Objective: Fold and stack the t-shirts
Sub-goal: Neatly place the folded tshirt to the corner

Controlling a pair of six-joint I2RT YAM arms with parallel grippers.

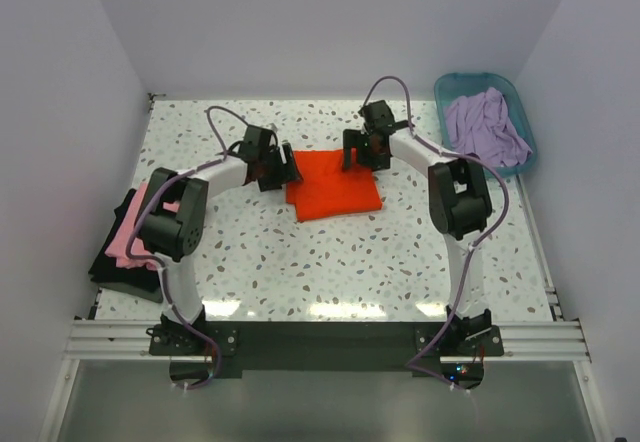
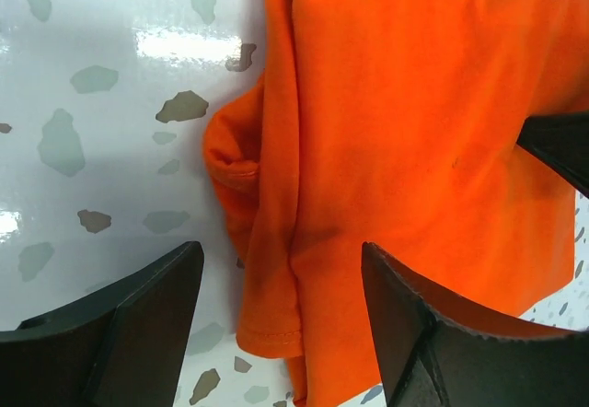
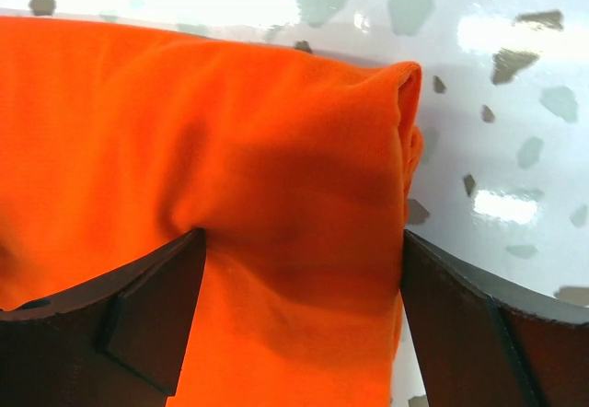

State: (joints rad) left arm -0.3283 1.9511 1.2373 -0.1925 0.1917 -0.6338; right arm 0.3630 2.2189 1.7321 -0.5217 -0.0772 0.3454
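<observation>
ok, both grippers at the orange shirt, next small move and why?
Probably close both on the cloth. The left gripper and right gripper are open, each straddling a side edge of the orange t-shirt, which lies folded mid-table, not yet on the pink t-shirt at the left.

Figure: at the centre of your bench (image 1: 330, 262) lies the folded t-shirt (image 1: 333, 184). Your left gripper (image 1: 292, 171) stands over its left edge, your right gripper (image 1: 352, 154) over its right edge. The stacked t-shirts (image 1: 125, 237) rest at the bench's left edge. In the far right corner, the basket (image 1: 478, 76) holds a loose t-shirt (image 1: 485, 127).
</observation>
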